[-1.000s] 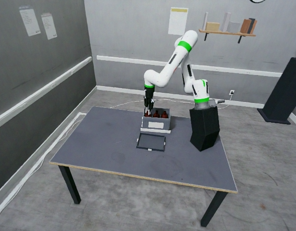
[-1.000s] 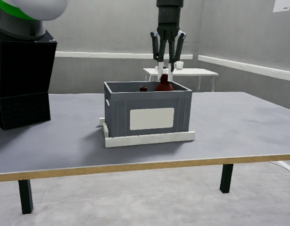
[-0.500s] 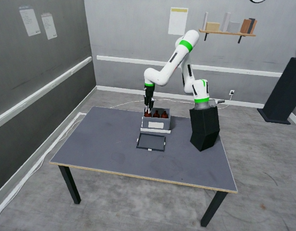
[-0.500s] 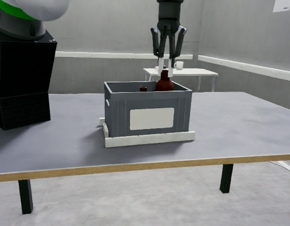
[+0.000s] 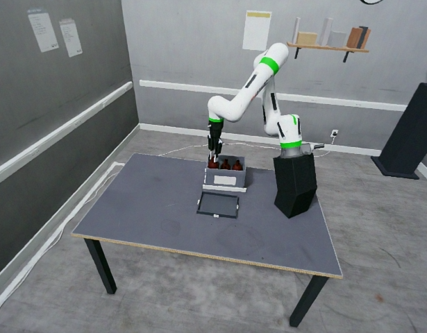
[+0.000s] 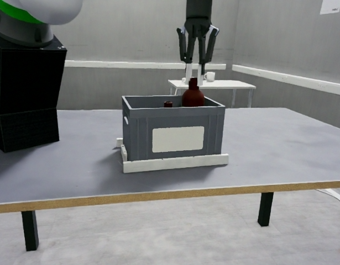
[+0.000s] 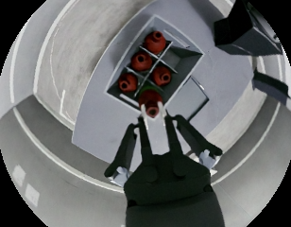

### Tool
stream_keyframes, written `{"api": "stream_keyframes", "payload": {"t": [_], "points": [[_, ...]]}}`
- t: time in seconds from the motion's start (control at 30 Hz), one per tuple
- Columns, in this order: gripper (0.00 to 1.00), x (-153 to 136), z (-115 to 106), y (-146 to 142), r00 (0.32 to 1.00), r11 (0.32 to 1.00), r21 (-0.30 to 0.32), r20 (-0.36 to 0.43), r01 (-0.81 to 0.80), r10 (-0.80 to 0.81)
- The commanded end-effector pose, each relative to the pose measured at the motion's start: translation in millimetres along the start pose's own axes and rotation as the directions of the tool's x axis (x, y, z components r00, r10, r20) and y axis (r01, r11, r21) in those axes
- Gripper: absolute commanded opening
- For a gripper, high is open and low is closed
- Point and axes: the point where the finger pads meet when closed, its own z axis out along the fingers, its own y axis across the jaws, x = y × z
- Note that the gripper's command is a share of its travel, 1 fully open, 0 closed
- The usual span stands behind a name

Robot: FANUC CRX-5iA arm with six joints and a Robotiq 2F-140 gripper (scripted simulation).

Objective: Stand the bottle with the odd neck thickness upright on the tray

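Note:
My gripper (image 5: pixel 214 159) (image 6: pixel 194 83) (image 7: pixel 151 108) is shut on the neck of a red-brown bottle (image 5: pixel 213 165) (image 6: pixel 193 97) (image 7: pixel 149 96). The bottle hangs upright, its shoulder above the rim of the grey crate (image 5: pixel 210 177) (image 6: pixel 135 133) (image 7: pixel 189 61); its lower part is hidden inside. Four other bottles stand in the crate: one in the far corner (image 7: pixel 155 43), two along one side (image 7: pixel 141 61) (image 7: pixel 128 82) and one beside them (image 7: pixel 162 76). Neck differences are too small to tell. The dark, shallow tray (image 5: pixel 217 205) (image 7: pixel 192 99) bears no bottle.
White strips (image 5: pixel 224 188) (image 6: pixel 175 163) lie on the table along the crate's base. The tray lies close to the crate's labelled side in the top view. The black robot pedestal (image 5: pixel 295 182) (image 6: pixel 27 94) stands to the right there. Crate walls and dividers surround the held bottle's lower part.

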Motion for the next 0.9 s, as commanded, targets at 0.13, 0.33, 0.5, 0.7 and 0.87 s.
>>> {"api": "stream_keyframes", "payload": {"t": [0.13,0.33,0.5,0.7,0.87], "points": [[0.1,-0.5,-3.8,-0.4,1.0,1.0,0.001,0.001,0.0,0.0],[0.1,-0.5,-4.5,-0.4,1.0,1.0,0.001,0.001,0.0,0.0],[0.1,-0.5,-4.6,-0.4,1.0,1.0,0.001,0.001,0.0,0.0],[0.1,-0.5,-4.6,-0.4,1.0,1.0,0.001,0.001,0.0,0.0],[0.1,-0.5,-4.6,-0.4,1.0,1.0,0.001,0.001,0.0,0.0]]}}
